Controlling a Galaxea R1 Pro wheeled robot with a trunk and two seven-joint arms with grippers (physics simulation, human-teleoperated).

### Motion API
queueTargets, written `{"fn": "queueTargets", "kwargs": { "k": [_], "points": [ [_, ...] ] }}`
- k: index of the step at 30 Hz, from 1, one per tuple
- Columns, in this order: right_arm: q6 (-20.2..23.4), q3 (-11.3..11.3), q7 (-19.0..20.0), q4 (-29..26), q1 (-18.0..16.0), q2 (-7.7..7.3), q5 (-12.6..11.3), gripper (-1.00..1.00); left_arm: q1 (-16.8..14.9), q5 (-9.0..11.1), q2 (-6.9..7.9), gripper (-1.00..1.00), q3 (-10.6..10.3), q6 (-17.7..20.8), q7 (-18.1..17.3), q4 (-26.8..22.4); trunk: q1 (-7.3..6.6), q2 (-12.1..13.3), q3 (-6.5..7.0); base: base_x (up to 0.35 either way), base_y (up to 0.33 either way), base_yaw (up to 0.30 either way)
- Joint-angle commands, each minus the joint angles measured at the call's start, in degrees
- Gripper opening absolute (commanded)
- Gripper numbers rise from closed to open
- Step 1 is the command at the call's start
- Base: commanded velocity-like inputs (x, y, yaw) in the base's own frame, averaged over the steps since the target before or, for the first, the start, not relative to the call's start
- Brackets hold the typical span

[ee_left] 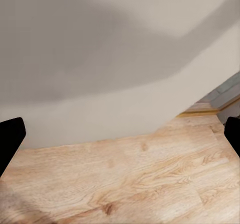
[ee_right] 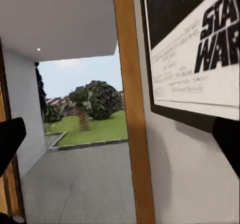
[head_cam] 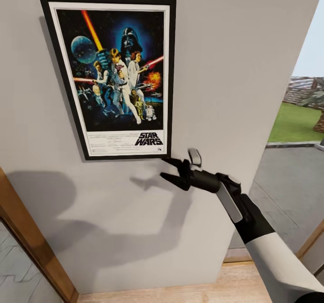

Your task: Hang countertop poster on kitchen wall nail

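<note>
At the far left of the head view, a wooden door frame (head_cam: 36, 244) slants along the edge of a pale grey wall (head_cam: 234, 46). The poster (head_cam: 114, 75) hangs flat and upright on that wall, its black frame and white border unbroken, the Star Wars lettering along its bottom. Just below and to the right of its lower right corner sits the right claw (head_cam: 167, 168), its two black fingers spread apart with nothing between them; the upper fingertip appears to touch or nearly touch the frame's corner, though the angle makes contact hard to judge. Right of the wall's edge, a doorway opens onto a grey paved area (head_cam: 292, 177) and lawn (head_cam: 294, 123). The left wrist view shows the left claw (ee_left: 120, 134) with fingers wide apart over a light wooden floor (ee_left: 140, 184) beside the wall's foot.
</note>
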Motion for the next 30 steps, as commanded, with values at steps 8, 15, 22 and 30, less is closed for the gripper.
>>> {"fn": "queueTargets", "kwargs": {
  "k": [8,15,22,30],
  "points": [
    [8.7,-3.8,1.0,4.3,0.1,-0.18,-1.3,1.00,0.0,0.1,0.05,1.00,0.2,-0.4,-0.1,0.0,0.04,-0.1,-0.12,0.000,0.000,0.000],
    [8.7,-3.8,1.0,4.3,0.2,-0.17,-1.3,1.00,0.0,0.1,0.05,1.00,0.2,-0.4,-0.1,0.0,0.04,-0.1,-0.12,0.000,0.000,0.000],
    [8.7,-3.9,1.0,4.3,0.2,-0.17,-1.3,1.00,0.0,0.1,0.05,1.00,0.3,-0.4,-0.1,0.0,0.04,-0.1,-0.12,0.000,0.000,0.000],
    [8.6,-3.9,1.0,4.3,0.2,-0.17,-1.3,1.00,0.0,0.1,0.06,1.00,0.3,-0.4,-0.1,0.0,0.04,-0.1,-0.12,0.000,0.000,0.000]
  ]
}}
